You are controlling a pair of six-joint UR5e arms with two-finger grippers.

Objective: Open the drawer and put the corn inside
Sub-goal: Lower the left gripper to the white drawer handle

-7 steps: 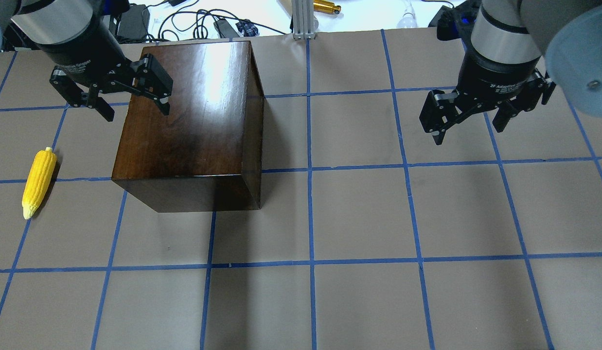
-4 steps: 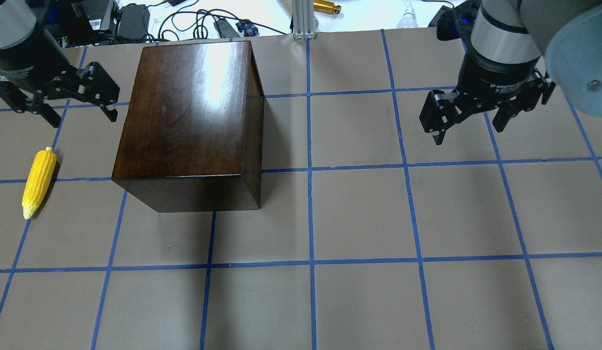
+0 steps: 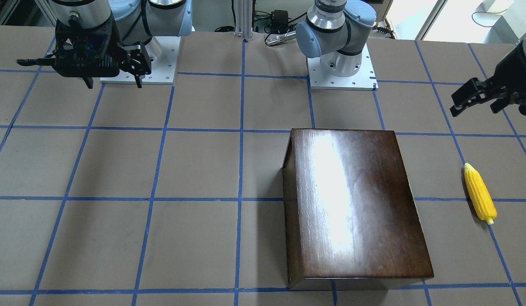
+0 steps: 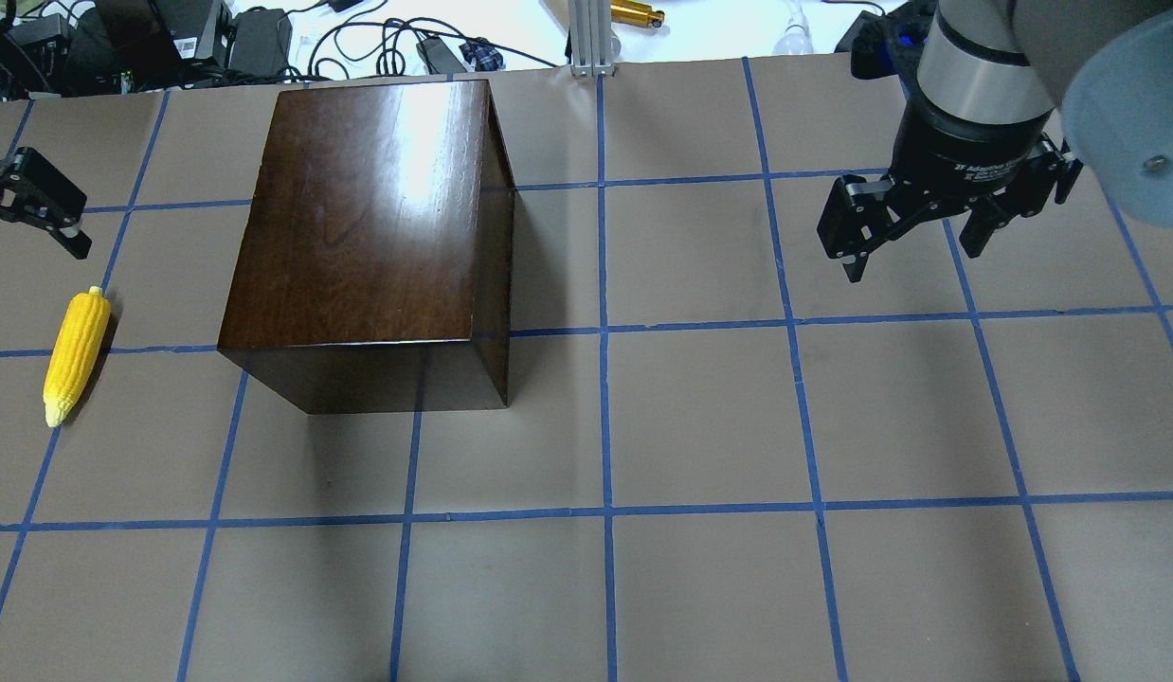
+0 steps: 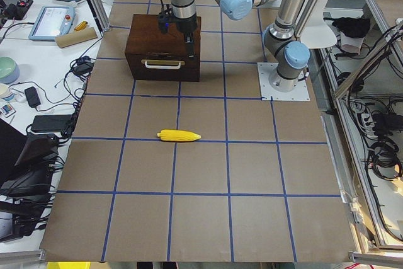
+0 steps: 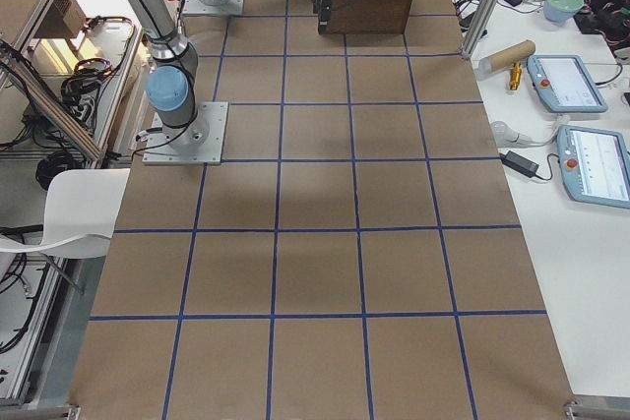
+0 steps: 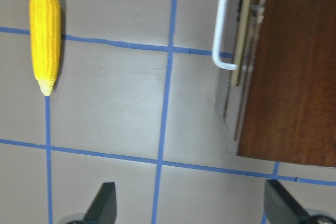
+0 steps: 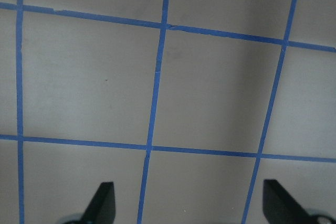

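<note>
The yellow corn (image 4: 75, 355) lies flat on the table left of the dark-brown box (image 4: 369, 218); it also shows in the front view (image 3: 480, 199) and the left wrist view (image 7: 44, 38). The drawer (image 5: 162, 67) is shut in the box face towards the corn, its metal pull (image 7: 223, 24) clear. My left gripper (image 3: 475, 111) is open and empty, in the air between box and corn, half out of the overhead view (image 4: 37, 204). My right gripper (image 4: 913, 260) is open and empty over bare table far right of the box.
The table is brown paper with a blue tape grid. Cables and power adapters (image 4: 264, 38), a metal post (image 4: 591, 38) and a gold cylinder (image 4: 637, 12) lie beyond the far edge. The arm bases (image 3: 341, 72) stand at the robot's side.
My left gripper has moved left, from over the box's left edge to the view's left edge near the corn. The right gripper, box and corn have not moved.
</note>
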